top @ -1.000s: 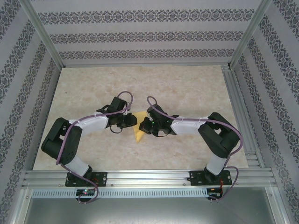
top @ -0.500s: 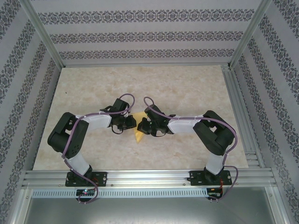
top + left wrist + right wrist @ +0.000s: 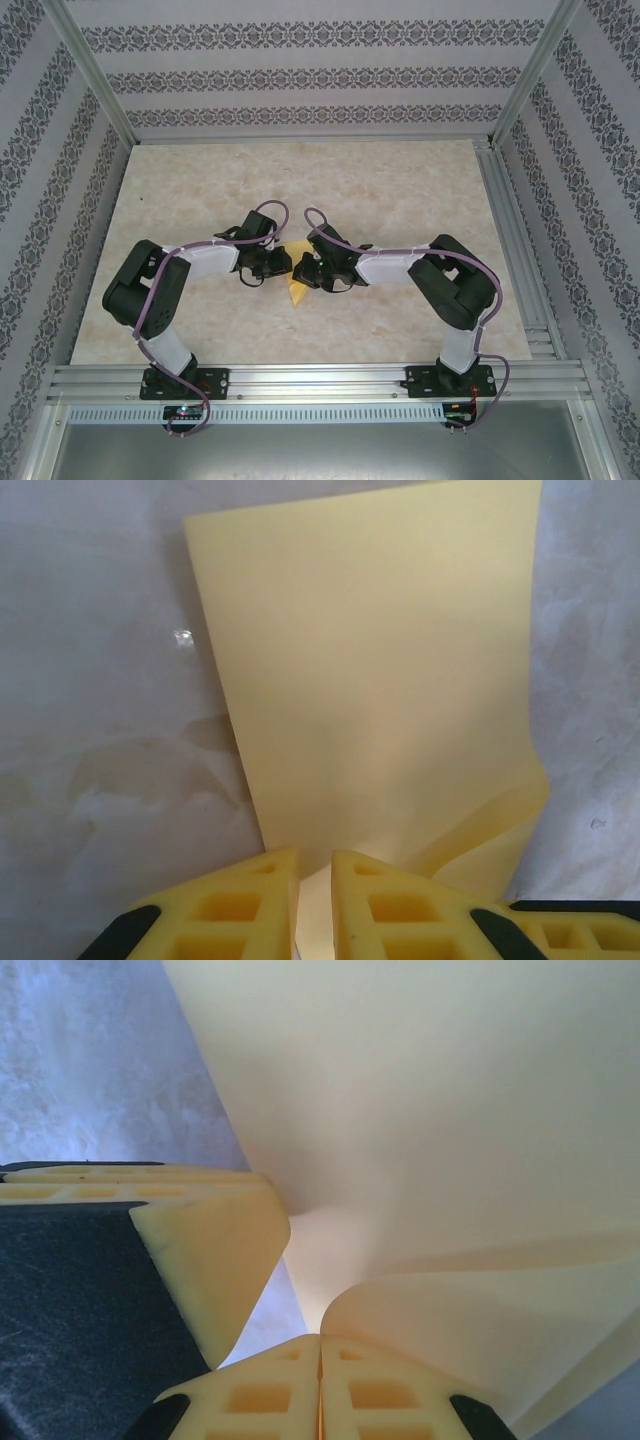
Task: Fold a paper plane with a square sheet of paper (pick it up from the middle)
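The square sheet of paper [image 3: 370,680] looks thin and limp. I judge it will buckle at the lightest squeeze, crease wherever it's pinched, and tear if my two hands pull apart, so an edge beside the middle fold is the place to hold it. My left hand [image 3: 315,905] is slightly open over its near part, with the sheet running out ahead of the fingertips over the counter [image 3: 90,680]. My right hand [image 3: 320,1380] is pinched together on a curled fold, the paper rising ahead and to its right.
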Robot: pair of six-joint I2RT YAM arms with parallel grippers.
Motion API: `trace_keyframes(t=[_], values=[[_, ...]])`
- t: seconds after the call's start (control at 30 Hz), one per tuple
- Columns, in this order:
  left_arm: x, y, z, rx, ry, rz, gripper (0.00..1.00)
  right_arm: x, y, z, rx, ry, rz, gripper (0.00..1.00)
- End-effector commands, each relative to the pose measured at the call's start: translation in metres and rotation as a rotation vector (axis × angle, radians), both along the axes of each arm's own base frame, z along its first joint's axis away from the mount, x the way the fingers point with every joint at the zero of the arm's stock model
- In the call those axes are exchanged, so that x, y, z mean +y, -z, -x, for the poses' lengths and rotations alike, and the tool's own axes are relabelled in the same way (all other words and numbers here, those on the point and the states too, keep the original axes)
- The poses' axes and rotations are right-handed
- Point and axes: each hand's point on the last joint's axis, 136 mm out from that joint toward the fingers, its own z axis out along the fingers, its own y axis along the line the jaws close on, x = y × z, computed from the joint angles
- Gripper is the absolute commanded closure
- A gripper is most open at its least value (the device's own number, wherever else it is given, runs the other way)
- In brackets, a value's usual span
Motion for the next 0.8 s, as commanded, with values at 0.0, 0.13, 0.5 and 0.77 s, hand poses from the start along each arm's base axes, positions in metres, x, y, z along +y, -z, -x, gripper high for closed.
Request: trace_keyframes(t=[0.0, 0.13, 0.5, 0.77], values=[[0.0, 0.0, -0.005, 0.003, 0.001, 0.0, 0.82, 0.0, 0.001, -0.004, -0.026, 0.006, 0.022, 0.92], [0.0, 0.0, -0.005, 0.004, -0.001, 0.0, 0.82, -0.003, 0.003, -0.005, -0.027, 0.017, 0.037, 0.92], [0.001, 0.001, -0.003, 0.007, 0.0, -0.001, 0.83, -0.004, 0.01, -0.004, -0.011, 0.025, 0.048, 0.91], [0.001, 0.0, -0.004, 0.004, 0.0, 0.001, 0.83, -0.006, 0.015, -0.003, -0.003, 0.026, 0.058, 0.91]])
